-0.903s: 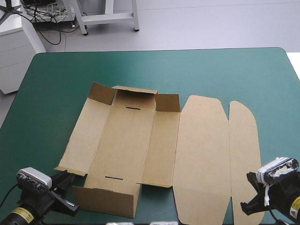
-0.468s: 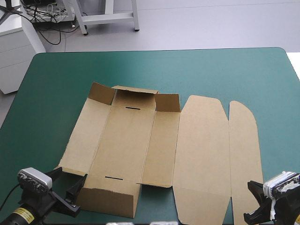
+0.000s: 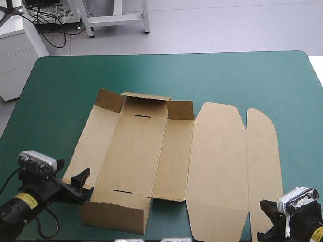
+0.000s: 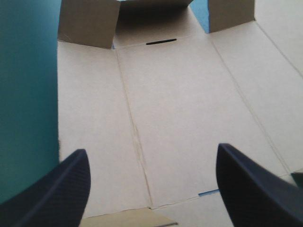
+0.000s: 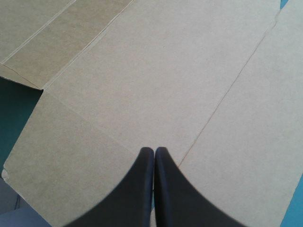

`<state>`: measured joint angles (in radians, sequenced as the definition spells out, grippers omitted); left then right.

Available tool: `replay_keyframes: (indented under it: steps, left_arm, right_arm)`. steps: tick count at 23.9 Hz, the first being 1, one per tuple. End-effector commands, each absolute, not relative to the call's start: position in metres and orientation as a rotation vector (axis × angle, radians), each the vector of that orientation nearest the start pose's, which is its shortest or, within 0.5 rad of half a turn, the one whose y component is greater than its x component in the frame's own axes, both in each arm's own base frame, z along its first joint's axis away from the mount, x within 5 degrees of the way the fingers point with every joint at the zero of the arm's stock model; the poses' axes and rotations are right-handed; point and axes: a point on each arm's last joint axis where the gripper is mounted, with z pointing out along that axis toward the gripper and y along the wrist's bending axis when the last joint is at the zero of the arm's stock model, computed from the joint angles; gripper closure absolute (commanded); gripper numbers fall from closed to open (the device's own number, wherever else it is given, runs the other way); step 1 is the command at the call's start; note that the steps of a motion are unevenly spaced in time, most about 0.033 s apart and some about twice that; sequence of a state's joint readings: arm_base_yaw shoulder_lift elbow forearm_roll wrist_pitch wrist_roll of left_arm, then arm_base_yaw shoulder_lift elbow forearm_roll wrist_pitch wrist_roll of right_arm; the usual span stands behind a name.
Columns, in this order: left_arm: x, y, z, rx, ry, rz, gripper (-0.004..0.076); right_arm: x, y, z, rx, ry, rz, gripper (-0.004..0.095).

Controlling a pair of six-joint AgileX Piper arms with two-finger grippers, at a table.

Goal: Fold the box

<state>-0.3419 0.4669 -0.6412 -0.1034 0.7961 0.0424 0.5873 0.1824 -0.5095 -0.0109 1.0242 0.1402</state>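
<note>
While the box [image 3: 151, 151] lies mostly flat mid-tabletop [image 3: 60, 91], far flaps and near end wall raised, left claw [image 4: 151, 151] is spread at its near-left corner. Right claw [image 5: 154, 151] is pressed together over its flat near-right panels.

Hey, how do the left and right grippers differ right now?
The left gripper stands wide open; the right gripper is shut to a point. The left sits at the box's near-left corner, by the raised near flap; the right sits at the flat lid's near end. Both hover over brown board, holding nothing.
</note>
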Motion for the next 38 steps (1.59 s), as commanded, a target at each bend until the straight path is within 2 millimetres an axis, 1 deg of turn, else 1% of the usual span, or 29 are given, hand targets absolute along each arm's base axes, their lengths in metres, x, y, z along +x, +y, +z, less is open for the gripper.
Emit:
replay_keyframes:
  steps: [1, 3, 4, 5, 6, 7, 8, 9, 12, 13, 15, 17, 18, 20, 21, 26, 29, 33, 38]
  left_arm:
    - [0.105, -0.041, 0.35, 0.362, 2.099, -0.246, 0.0197]
    - [0.136, -0.048, 0.355, 0.401, 2.195, -0.164, 0.0196]
    - [0.157, -0.052, 0.357, 0.418, 2.257, -0.11, 0.0196]
    - [0.167, -0.055, 0.355, 0.423, 2.284, -0.092, 0.0196]
    - [0.188, -0.057, 0.355, 0.403, 2.326, -0.068, 0.0196]
    - [0.195, -0.056, 0.355, 0.384, 2.348, -0.066, 0.0196]
    - [0.212, -0.051, 0.353, 0.357, 2.403, -0.054, 0.0196]
    - [0.223, -0.043, 0.348, 0.342, 2.456, -0.055, 0.0196]
    - [0.24, -0.018, 0.333, 0.316, 2.546, -0.187, 0.0197]
    - [0.244, -0.007, 0.33, 0.285, 2.546, -0.253, 0.0196]
    - [0.249, 0.01, 0.329, 0.242, 2.501, -0.334, 0.0197]
    - [0.249, 0.024, 0.326, 0.19, 2.477, -0.37, 0.0196]
    - [0.248, 0.026, 0.323, 0.186, 2.477, -0.372, 0.0196]
    - [0.247, 0.028, 0.315, 0.204, 2.481, -0.366, 0.0197]
    - [0.245, 0.027, 0.308, 0.226, 2.479, -0.378, 0.0196]
    - [0.24, 0.021, 0.285, 0.265, 2.482, -0.443, 0.0197]
    - [0.238, 0.021, 0.274, 0.269, 2.496, -0.435, 0.0197]
    - [0.244, 0.023, 0.264, 0.256, 2.527, -0.451, 0.0196]
    - [0.255, 0.025, 0.239, 0.247, 2.62, -0.531, 0.0197]
  right_arm:
    - [0.024, 0.015, 0.293, -0.48, 2.077, 0.412, 0.092]
    - [0.024, 0.014, 0.292, -0.485, 2.078, 0.408, 0.092]
    - [0.023, 0.014, 0.292, -0.487, 2.087, 0.405, 0.092]
    - [0.023, 0.014, 0.291, -0.488, 2.092, 0.406, 0.092]
    - [0.023, 0.015, 0.289, -0.491, 2.105, 0.406, 0.092]
    - [0.023, 0.015, 0.288, -0.491, 2.109, 0.415, 0.092]
    - [0.022, 0.016, 0.287, -0.502, 2.114, 0.42, 0.092]
    - [0.022, 0.016, 0.287, -0.52, 2.11, 0.421, 0.0918]
    - [0.022, 0.017, 0.287, -0.529, 2.102, 0.427, 0.0917]
    - [0.022, 0.017, 0.288, -0.527, 2.1, 0.429, 0.0916]
    - [0.022, 0.017, 0.288, -0.519, 2.1, 0.431, 0.091]
    - [0.024, 0.015, 0.288, -0.474, 2.109, 0.415, 0.0904]
    - [0.025, 0.013, 0.288, -0.444, 2.111, 0.404, 0.0904]
    - [0.027, 0.009, 0.289, -0.373, 2.115, 0.371, 0.0904]
    - [0.028, 0.008, 0.29, -0.349, 2.104, 0.369, 0.0904]
    - [0.033, 0.009, 0.299, -0.309, 2.001, 0.388, 0.0904]
    - [0.033, 0.009, 0.299, -0.299, 1.995, 0.396, 0.0904]
    - [0.033, 0.009, 0.298, -0.304, 2.003, 0.391, 0.0904]
    - [0.033, 0.01, 0.298, -0.305, 2.011, 0.396, 0.0904]
